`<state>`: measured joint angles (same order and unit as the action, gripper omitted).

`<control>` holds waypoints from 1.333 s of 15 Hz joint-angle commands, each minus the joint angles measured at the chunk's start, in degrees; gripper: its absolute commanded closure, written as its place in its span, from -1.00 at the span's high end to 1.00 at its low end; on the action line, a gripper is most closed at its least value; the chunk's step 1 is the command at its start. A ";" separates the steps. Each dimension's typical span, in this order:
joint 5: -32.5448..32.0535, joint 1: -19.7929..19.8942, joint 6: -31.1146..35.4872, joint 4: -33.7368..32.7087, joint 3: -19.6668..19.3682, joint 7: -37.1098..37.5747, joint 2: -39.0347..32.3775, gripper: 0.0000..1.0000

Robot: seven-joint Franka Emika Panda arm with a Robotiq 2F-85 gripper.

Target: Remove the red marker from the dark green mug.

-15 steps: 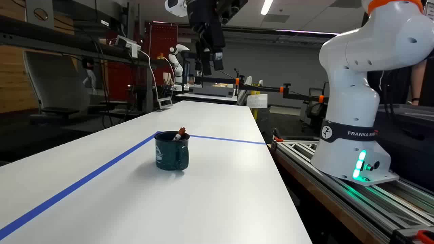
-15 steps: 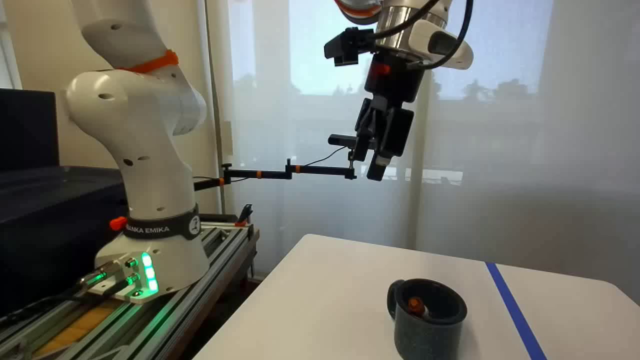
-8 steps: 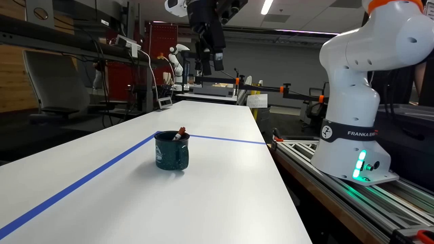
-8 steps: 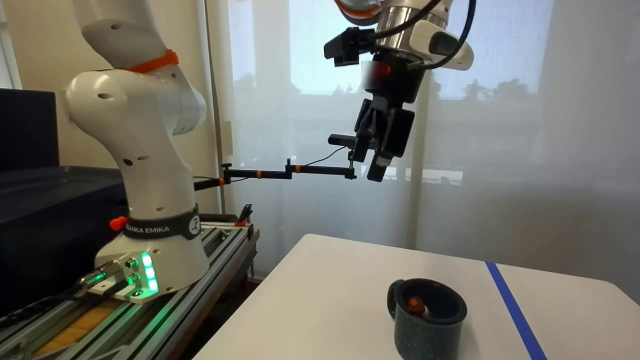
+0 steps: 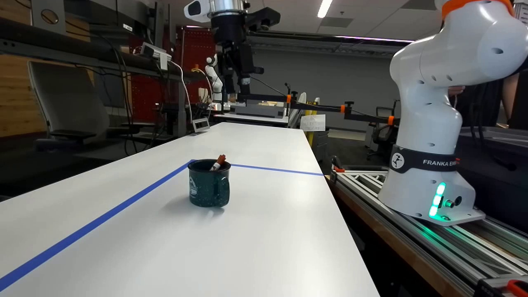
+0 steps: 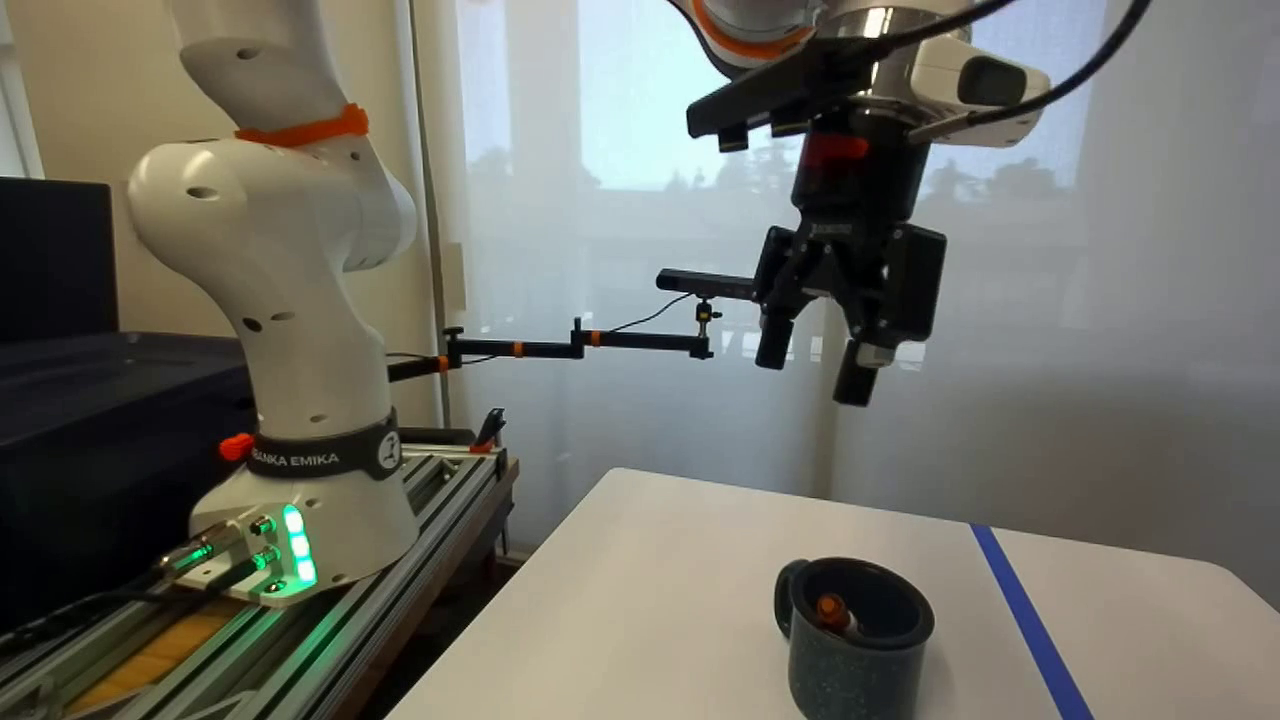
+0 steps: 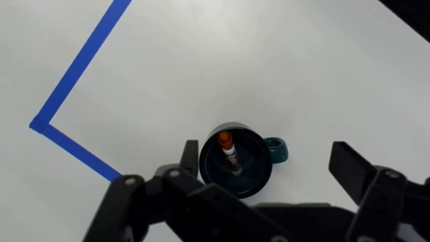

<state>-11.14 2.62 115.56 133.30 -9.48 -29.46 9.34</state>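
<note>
The dark green mug point(image 5: 208, 189) stands upright on the white table; it also shows in an exterior view point(image 6: 855, 675) and the wrist view point(image 7: 252, 179). The red marker point(image 5: 218, 163) leans inside it, its red cap just above the rim; the marker also shows in an exterior view point(image 6: 835, 613) and the wrist view point(image 7: 230, 153), cap toward the picture's top. My gripper point(image 6: 815, 365) is open and empty, high above the table, pointing down; it also shows in an exterior view point(image 5: 237, 87). In the wrist view, the mug lies nearer the left finger of the gripper point(image 7: 268, 161).
Blue tape point(image 5: 123, 206) runs along the white table point(image 5: 264, 239) and forms a corner near the mug. A black jointed camera arm point(image 6: 640, 340) reaches out behind the gripper. The robot base point(image 5: 425, 189) stands on a metal rail beside the table edge.
My gripper has moved across toward the mug, leftward and slightly down in one exterior picture, rightward and closer in the other. It hangs more upright. The mug and marker have not moved.
</note>
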 commanded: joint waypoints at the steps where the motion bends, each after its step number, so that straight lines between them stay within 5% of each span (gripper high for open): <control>1: -1.68 0.41 4.63 -2.20 0.67 -5.07 -5.34 1.00; 8: -0.43 1.52 13.51 -3.78 1.74 -12.01 -14.23 1.00; 13: 1.21 2.37 12.53 -5.21 3.46 -15.67 -18.31 1.00; 20: -3.93 1.98 9.96 -6.77 3.47 -6.31 -20.89 1.00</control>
<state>-13.04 4.06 128.07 128.54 -6.73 -39.27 -10.11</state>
